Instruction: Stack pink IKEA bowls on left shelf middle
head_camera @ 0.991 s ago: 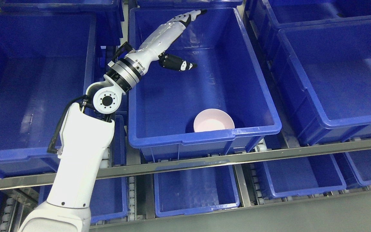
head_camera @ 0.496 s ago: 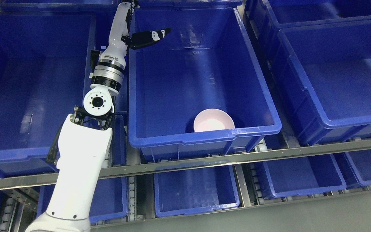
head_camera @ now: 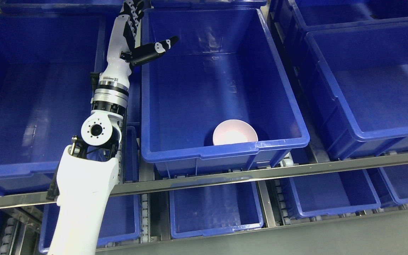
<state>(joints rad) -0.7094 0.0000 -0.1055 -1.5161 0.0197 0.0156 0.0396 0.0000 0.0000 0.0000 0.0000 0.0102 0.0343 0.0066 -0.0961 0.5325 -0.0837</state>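
While its fingers stand spread and hold nothing, the robot's left hand (head_camera: 133, 33) hangs over the gap between two blue bins, the four fingers reaching up along the far left corner of the middle bin (head_camera: 225, 148) and the dark thumb (head_camera: 154, 49) jutting out over that bin's inside. The white arm (head_camera: 113, 79) runs down from the hand along the bin's left wall to a round wrist joint and a broad forearm at the lower left. The right hand is not in view. One pink bowl (head_camera: 235, 131) sits upright on the bin floor against the near wall, right of centre and well apart from the hand; whether it is a single bowl or a nested pair cannot be told from above. Larger bins flank the middle one on a metal shelf rail (head_camera: 296, 170), with smaller bins on the level below. From here the likely trouble is the arm itself: a swing back toward the bowl could catch the thumb or wrist on the bin's rim, or nudge the bowl along the smooth floor. No brand mark, label or writing can be read anywhere.
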